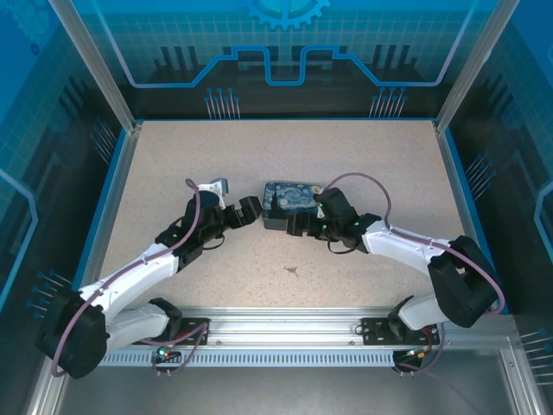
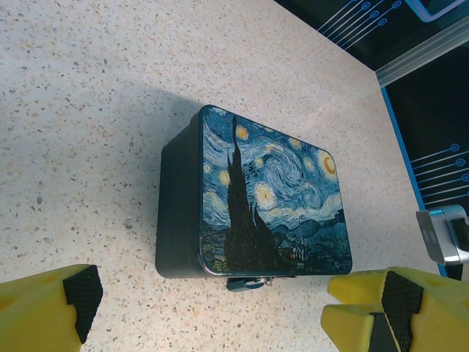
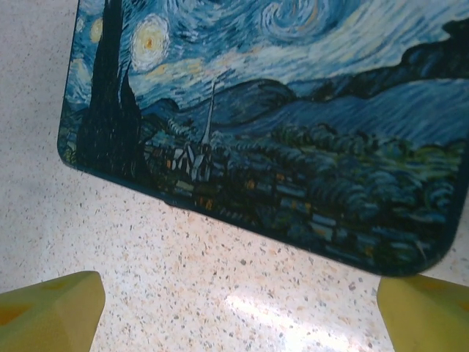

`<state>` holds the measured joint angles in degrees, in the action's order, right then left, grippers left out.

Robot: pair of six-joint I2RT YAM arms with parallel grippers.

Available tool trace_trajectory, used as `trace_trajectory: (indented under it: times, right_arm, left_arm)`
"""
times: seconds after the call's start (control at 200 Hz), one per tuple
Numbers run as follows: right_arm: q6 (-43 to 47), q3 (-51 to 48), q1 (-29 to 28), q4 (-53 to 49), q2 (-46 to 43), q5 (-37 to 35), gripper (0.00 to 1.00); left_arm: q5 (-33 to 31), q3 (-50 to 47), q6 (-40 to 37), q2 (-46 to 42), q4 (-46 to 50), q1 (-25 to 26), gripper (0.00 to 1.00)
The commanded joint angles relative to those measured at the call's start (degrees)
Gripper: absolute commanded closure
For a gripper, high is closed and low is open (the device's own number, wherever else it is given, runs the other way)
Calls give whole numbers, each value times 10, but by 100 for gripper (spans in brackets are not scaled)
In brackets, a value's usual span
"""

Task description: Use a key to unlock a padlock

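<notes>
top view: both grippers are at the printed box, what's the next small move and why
Probably pull the right gripper back toward the key, the thin dark sliver lying on the table apart from the box, on its near side. It and the left gripper are open and empty, and the padlock at the box's edge needs the key.

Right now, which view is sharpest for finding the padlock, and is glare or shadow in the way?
Left wrist: sharp; the box casts a soft shadow toward image left; what looks like the padlock sits tiny but crisp at its bottom edge. Right wrist: box lid soft, glare patch on the table. Top external: evenly lit, detail too small.
</notes>
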<state>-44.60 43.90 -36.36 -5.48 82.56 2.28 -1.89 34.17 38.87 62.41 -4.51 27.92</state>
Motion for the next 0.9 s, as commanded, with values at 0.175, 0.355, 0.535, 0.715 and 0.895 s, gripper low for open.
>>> trace_trajectory:
  times: [0.175,0.355,0.535,0.715,0.895]
  right_arm:
    - [11,39,-3,-16,26,-17,3]
    - [36,57,5,-36,25,-4,3]
    - [60,28,-8,-48,-10,48,8]
    - [127,11,-47,-111,-31,72,28]
    - [207,50,-108,-199,3,33,40]
  left_arm:
    - [2,-7,-13,-22,8,1,1]
    - [2,-14,-2,-26,7,1,1]
    - [-3,-10,16,-40,34,1,1]
    - [-4,7,30,-54,74,1,1]
    - [4,14,41,-57,79,1,1]
